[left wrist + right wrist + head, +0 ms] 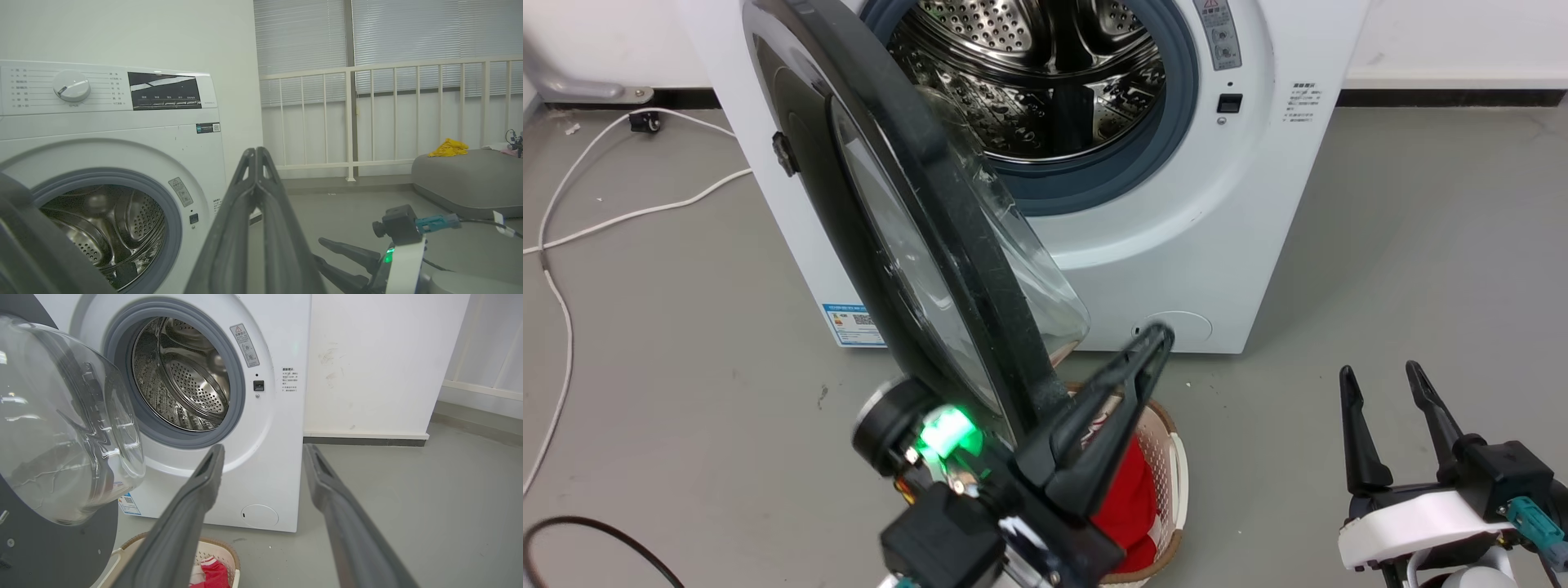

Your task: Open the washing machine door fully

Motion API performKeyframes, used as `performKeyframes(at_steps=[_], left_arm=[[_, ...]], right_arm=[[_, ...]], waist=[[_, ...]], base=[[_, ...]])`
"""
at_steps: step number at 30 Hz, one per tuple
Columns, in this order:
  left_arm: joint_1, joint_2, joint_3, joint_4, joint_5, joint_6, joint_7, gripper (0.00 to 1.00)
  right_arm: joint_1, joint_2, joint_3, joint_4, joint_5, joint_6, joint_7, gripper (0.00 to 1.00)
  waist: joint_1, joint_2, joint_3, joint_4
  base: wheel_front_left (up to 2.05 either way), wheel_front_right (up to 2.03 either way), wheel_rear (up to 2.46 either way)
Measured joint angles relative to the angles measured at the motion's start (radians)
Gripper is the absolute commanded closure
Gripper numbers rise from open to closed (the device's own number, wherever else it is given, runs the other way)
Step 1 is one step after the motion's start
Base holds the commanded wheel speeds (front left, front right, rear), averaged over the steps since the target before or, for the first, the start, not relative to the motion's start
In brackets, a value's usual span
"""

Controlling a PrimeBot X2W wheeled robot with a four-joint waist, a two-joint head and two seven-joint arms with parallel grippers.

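The washing machine door (964, 245) stands swung out from the white machine (1241, 204), seen almost edge-on, with its clear glass bowl (61, 428) facing the steel drum (1029, 73). My left gripper (1160, 335) is shut with nothing in it. Its fingers point away past the inner side of the door's lower rim, with a gap between them and the door. In the left wrist view the left gripper (255, 152) points past the machine's front, with the door's dark edge (28, 245) at the lower left. My right gripper (1380, 371) is open, low at the right, apart from the door.
A woven laundry basket (1168, 474) with red cloth (1127, 498) sits on the floor under the door and my left arm. White cables (556, 310) trail over the grey floor at the left. A small round white flap (1184, 327) sits low on the machine.
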Motion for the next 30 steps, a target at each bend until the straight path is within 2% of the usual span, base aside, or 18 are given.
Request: performKeyframes(at_steps=[7,12,19,30], left_arm=[[0.116,0.044,-0.106,0.051,-0.043,0.0,0.11,1.0],[0.161,0.078,-0.147,0.116,-0.05,0.0,0.135,1.0],[0.182,0.076,-0.144,0.235,-0.026,0.035,0.09,1.0],[0.077,0.012,-0.069,0.423,-0.026,0.096,-0.022,1.0]], right_arm=[[0.005,0.0,-0.007,0.003,0.001,0.0,0.0,0.0],[0.008,0.0,-0.004,0.008,0.001,0.0,0.0,0.0],[0.007,0.0,0.005,0.013,0.006,0.0,0.001,0.0],[-0.006,0.0,0.018,0.024,0.017,0.0,0.004,0.0]], waist=[[0.0,0.0,-0.007,0.019],[0.0,0.0,-0.005,0.027],[0.0,0.0,-0.001,0.02],[0.0,0.0,0.024,-0.003]], base=[[0.0,0.0,0.0],[0.0,0.0,0.0],[0.0,0.0,0.0],[0.0,0.0,0.0]])
